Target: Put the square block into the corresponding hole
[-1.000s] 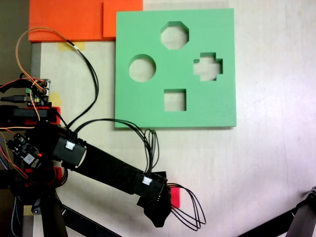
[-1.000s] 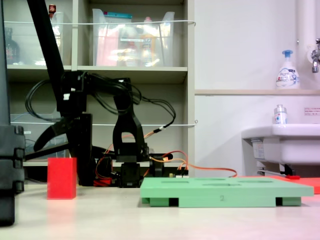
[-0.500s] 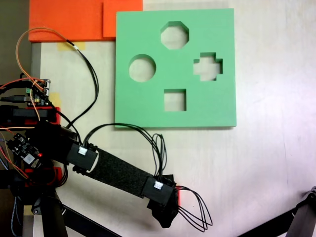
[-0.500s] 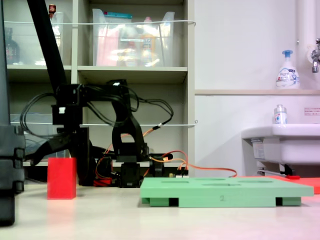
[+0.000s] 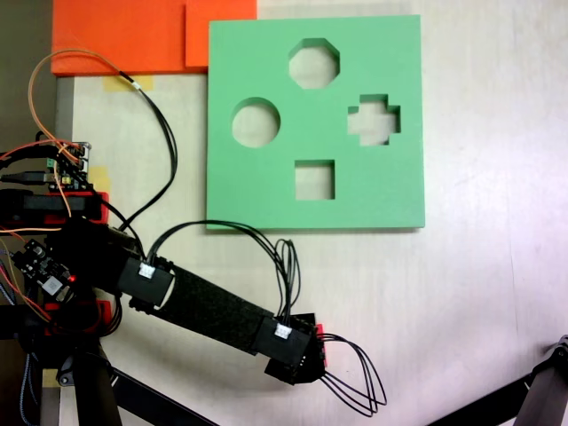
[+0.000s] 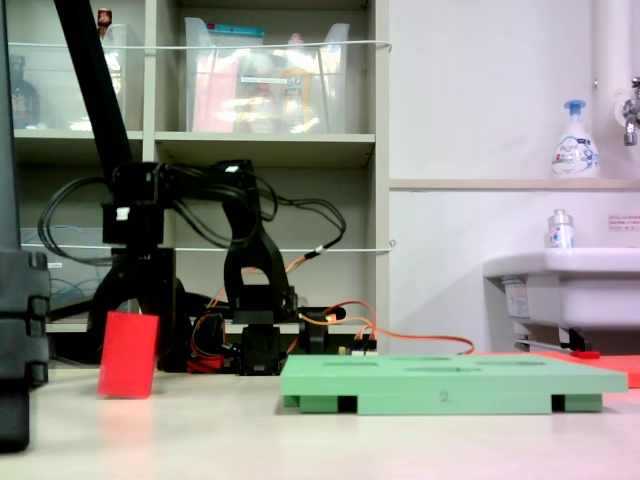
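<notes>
The square block (image 6: 128, 355), a bright red foam cube, leans tilted on the table at the left of a fixed view. From above, only a red sliver of the block (image 5: 322, 353) shows beside the black gripper head. My gripper (image 6: 122, 322) comes down over the block's top with its fingers closed against it; from above the gripper (image 5: 300, 359) sits low and centre. The green foam board (image 5: 373, 195) lies flat, up and to the right of the gripper. Its square hole (image 5: 314, 180) is empty, and so are the round, octagonal and cross cutouts.
Orange foam sheets (image 5: 133, 35) lie at the top left. The arm's base, circuit board (image 5: 67, 164) and loose cables crowd the left edge. A black stand leg (image 5: 537, 399) enters at the bottom right. In the side view a sink (image 6: 565, 280) stands behind the green board (image 6: 450, 385).
The gripper came down over the red block and closed on it. The block, upright before, now stands tilted.
</notes>
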